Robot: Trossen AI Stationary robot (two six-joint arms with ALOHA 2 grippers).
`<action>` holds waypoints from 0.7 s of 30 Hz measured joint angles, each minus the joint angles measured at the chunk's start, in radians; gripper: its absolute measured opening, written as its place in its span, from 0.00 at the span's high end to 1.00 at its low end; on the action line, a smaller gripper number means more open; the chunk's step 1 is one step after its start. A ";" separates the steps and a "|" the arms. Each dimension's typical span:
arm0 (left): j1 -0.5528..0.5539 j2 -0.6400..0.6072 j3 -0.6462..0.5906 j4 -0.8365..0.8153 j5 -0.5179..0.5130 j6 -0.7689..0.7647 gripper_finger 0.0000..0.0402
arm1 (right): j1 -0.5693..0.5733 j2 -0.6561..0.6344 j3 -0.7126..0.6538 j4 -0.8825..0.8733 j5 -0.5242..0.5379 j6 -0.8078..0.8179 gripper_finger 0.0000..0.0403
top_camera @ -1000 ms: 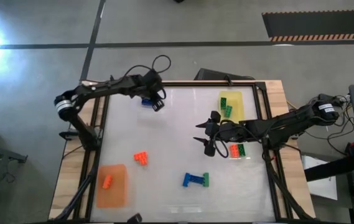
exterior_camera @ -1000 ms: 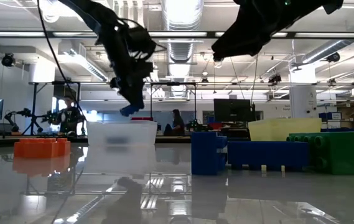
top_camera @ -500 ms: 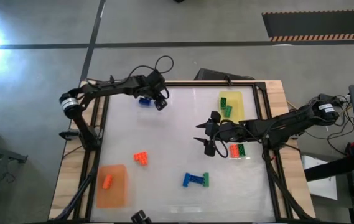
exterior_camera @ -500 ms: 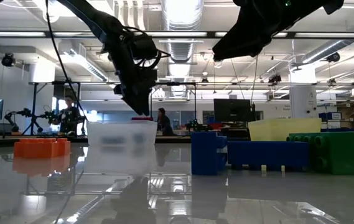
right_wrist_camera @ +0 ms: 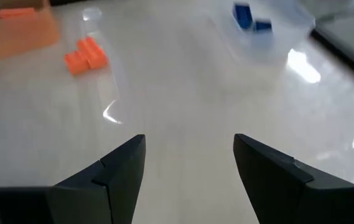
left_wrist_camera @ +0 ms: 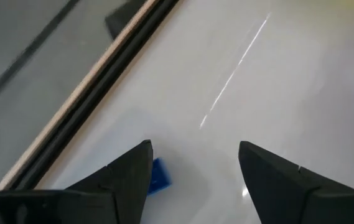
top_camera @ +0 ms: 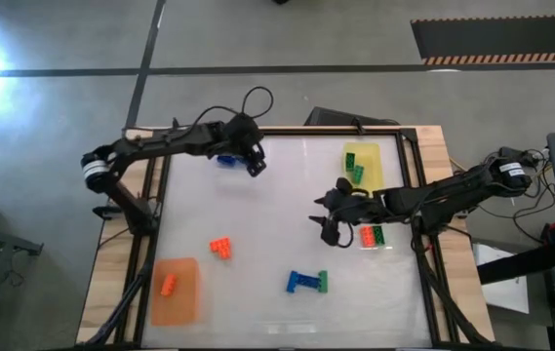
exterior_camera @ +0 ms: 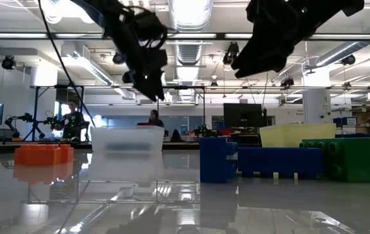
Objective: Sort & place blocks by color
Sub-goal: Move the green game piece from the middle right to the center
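Note:
My left gripper (top_camera: 255, 163) hangs open over the table's far left part, just right of a blue block (top_camera: 225, 159) that lies in the clear bin (exterior_camera: 127, 140); the left wrist view shows that block (left_wrist_camera: 160, 175) beside one finger, untouched. My right gripper (top_camera: 327, 222) is open above the table's bare middle, with nothing between its fingers (right_wrist_camera: 189, 162). Orange blocks (top_camera: 221, 248) lie left of centre. A joined blue-and-green piece (top_camera: 306, 282) lies near the front. Green blocks (top_camera: 355, 170) rest in the yellow bin (top_camera: 365, 153).
An orange bin (top_camera: 176, 297) at the near left corner holds one orange block (top_camera: 169, 285). An orange and a green block (top_camera: 371, 235) lie beside my right arm. The table's black frame (top_camera: 150, 224) runs along its edges. People stand far off in the room behind.
My left gripper has opened above the clear bin and let go of the blue block, which now lies in the bin. It has then risen and drawn a little toward the table's right. My right gripper has rolled slightly in place.

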 joint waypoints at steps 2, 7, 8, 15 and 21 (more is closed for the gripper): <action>-0.036 -0.021 -0.001 0.010 0.001 0.000 0.45 | 0.000 0.000 0.000 -0.040 0.000 0.063 0.42; -0.130 -0.063 -0.003 0.083 0.001 0.002 0.45 | 0.000 0.003 0.000 -0.142 0.000 0.225 0.42; -0.150 -0.073 -0.003 0.096 0.000 0.005 0.45 | 0.000 0.003 -0.001 -0.165 -0.001 0.260 0.42; -0.270 -0.095 -0.005 0.184 -0.002 0.038 0.44 | 0.004 0.003 -0.001 -0.313 -0.068 0.499 0.42; -0.370 -0.116 -0.015 0.198 -0.003 0.059 0.44 | 0.029 0.003 -0.001 -0.424 -0.123 0.702 0.42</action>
